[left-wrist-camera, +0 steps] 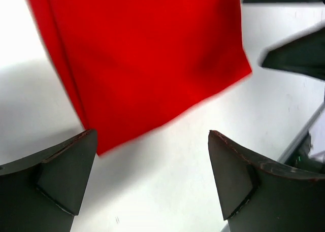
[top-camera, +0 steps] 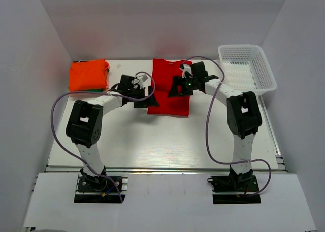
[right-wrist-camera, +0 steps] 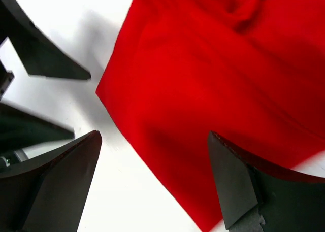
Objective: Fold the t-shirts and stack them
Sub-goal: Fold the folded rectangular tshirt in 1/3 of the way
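The red t-shirt [top-camera: 170, 90] lies on the table at the back middle, folded into a long strip. Its near left corner shows in the left wrist view [left-wrist-camera: 152, 59] and the right wrist view [right-wrist-camera: 213, 79]. My left gripper [top-camera: 146, 102] is open and empty at the shirt's left near edge, its fingertips [left-wrist-camera: 76, 161] just short of the cloth. My right gripper [top-camera: 179, 89] is open and empty over the shirt's middle, one fingertip [right-wrist-camera: 238, 176] above the cloth. A folded orange shirt [top-camera: 89, 75] lies at the back left on a green one [top-camera: 107, 66].
A white mesh basket [top-camera: 247, 68] stands at the back right. The two grippers are close together; the right gripper's fingers [left-wrist-camera: 297, 54] show in the left wrist view and the left gripper's fingers [right-wrist-camera: 43, 59] show in the right wrist view. Purple cables hang beside both arms.
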`<act>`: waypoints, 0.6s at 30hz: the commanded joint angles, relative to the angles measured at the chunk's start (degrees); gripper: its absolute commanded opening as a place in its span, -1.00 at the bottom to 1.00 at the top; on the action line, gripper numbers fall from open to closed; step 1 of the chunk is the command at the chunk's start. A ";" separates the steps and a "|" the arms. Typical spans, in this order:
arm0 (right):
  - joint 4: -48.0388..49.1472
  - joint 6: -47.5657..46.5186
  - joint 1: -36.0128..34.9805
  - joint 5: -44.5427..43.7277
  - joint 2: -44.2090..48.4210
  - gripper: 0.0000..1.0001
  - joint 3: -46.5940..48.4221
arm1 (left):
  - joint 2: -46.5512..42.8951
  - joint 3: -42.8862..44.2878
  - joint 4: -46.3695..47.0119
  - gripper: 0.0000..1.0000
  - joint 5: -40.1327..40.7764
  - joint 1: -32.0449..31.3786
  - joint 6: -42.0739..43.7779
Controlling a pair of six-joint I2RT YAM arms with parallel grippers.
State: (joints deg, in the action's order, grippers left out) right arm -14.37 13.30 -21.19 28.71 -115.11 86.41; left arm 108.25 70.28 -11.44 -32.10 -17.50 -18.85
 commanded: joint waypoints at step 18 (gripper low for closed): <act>25.53 6.21 -4.91 -16.75 -18.21 0.81 16.66 | -21.76 -22.64 -3.85 0.99 5.55 0.01 0.39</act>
State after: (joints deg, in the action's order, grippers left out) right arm 4.62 17.78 -26.59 17.87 -131.50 97.30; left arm 89.25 48.05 -14.68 -28.05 -17.72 -18.70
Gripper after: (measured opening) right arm 0.904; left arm 0.994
